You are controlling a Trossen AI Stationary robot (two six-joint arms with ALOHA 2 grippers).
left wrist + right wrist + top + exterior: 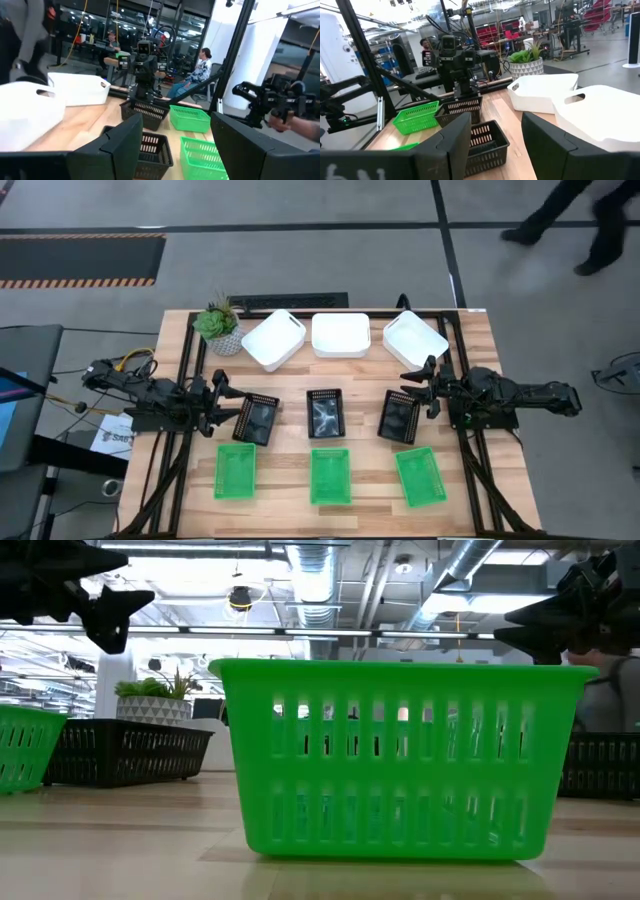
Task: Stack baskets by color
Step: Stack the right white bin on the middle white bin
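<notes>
Nine baskets lie unstacked in three rows: white point(341, 334), black point(325, 414), green point(330, 475). Left gripper point(222, 402) and right gripper point(421, 388) hover over the outer black baskets, both partly open and empty.

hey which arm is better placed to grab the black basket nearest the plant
Left. The left end effector hovers open right beside that black basket, while the right end effector sits across the table by the far black basket.

Grey floor point(300, 270) crossed by dark lines, with a hazard-striped mat point(80, 260) nearby. Exposed ducts point(310, 580) and strip lights overhead. Red shelving point(495, 32) and seated people point(200, 70) beyond.
</notes>
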